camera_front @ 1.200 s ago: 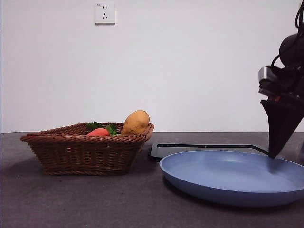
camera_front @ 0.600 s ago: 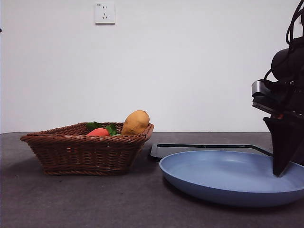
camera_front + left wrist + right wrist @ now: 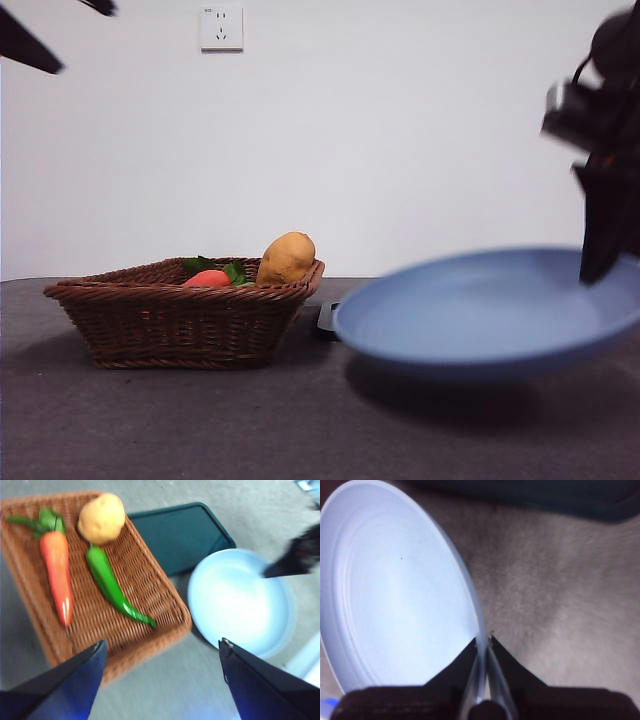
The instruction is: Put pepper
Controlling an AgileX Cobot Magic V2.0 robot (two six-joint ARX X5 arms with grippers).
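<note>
the pepper [image 3: 116, 586] lies lengthwise in the basket [image 3: 165, 600], well below the left gripper [image 3: 162, 655]'s wide-open, empty jaws; the right gripper [image 3: 484, 642], farther off, pinches the plate [image 3: 395, 600]'s rim.

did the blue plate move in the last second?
Yes. The round blue plate has lifted off the table, now hiding most of the dark tray; the right gripper pinches its rim.

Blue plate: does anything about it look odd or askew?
Yes. The blue plate is off the table and tilted, pinched at its rim by the right gripper. The pepper lies in the basket.
</note>
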